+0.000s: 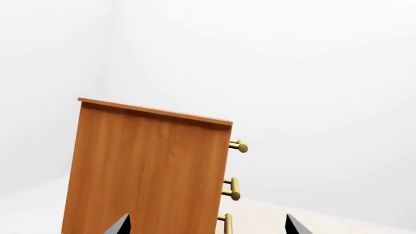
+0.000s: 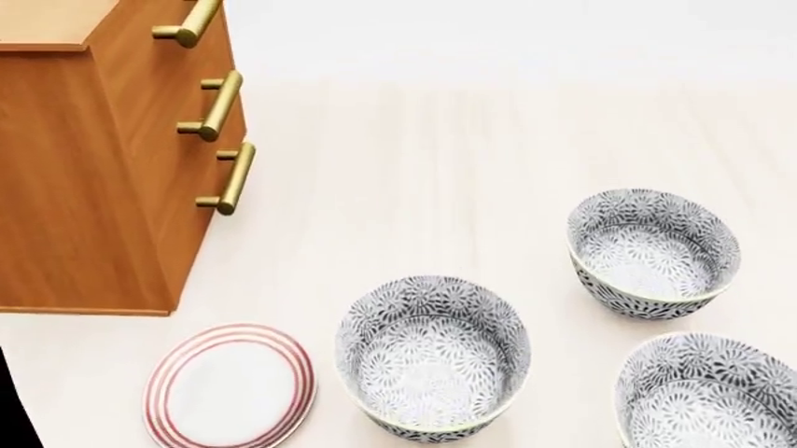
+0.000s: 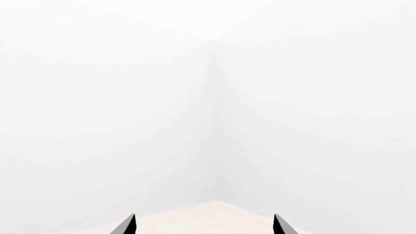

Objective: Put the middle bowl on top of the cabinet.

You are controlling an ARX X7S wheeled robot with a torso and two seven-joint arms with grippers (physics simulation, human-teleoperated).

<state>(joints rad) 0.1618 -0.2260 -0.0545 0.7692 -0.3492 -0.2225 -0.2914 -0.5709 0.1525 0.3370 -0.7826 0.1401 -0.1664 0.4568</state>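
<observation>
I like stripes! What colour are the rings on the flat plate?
Red rings on a white plate, clearest in the head view.

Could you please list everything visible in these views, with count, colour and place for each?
cabinet: one, orange-brown wood, three brass handles, back left of the table.
bowls: three, white with grey-black leaf pattern; middle bowl at right, another bowl front centre, a third bowl front right, cut by the edge.
plate: one, white with red rings, front left.
table: one, pale cream, under everything.
left pincer: black tips apart, facing the cabinet side.
right pincer: black tips apart, facing the white walls.
</observation>
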